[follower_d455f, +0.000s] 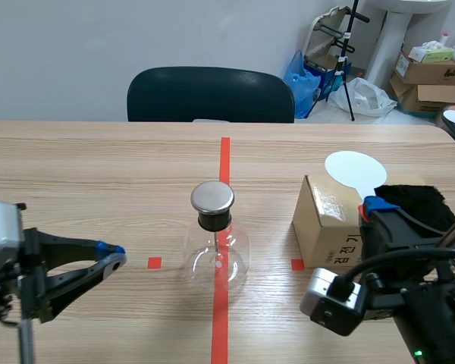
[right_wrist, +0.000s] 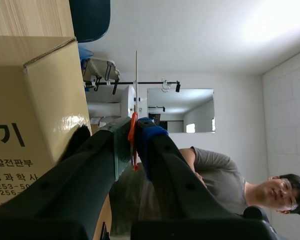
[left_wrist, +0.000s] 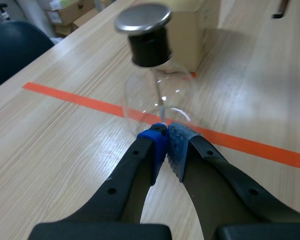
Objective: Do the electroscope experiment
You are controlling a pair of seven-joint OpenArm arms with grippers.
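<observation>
Clear round flask [follower_d455f: 216,259], thin rod [left_wrist: 162,102] inside, black stopper [follower_d455f: 214,221], steel cap [follower_d455f: 212,196]. Empty left gripper [left_wrist: 166,135] pinched closed; right gripper [right_wrist: 134,132] clamping white paddle [follower_d455f: 354,170] by cardboard box [follower_d455f: 326,224].

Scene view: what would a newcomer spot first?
The glass electroscope flask with its metal cap, standing on the red tape line at the middle of the table. Next, the white round paddle gripped in the right hand by the cardboard box. The shut left hand points at the flask.
</observation>
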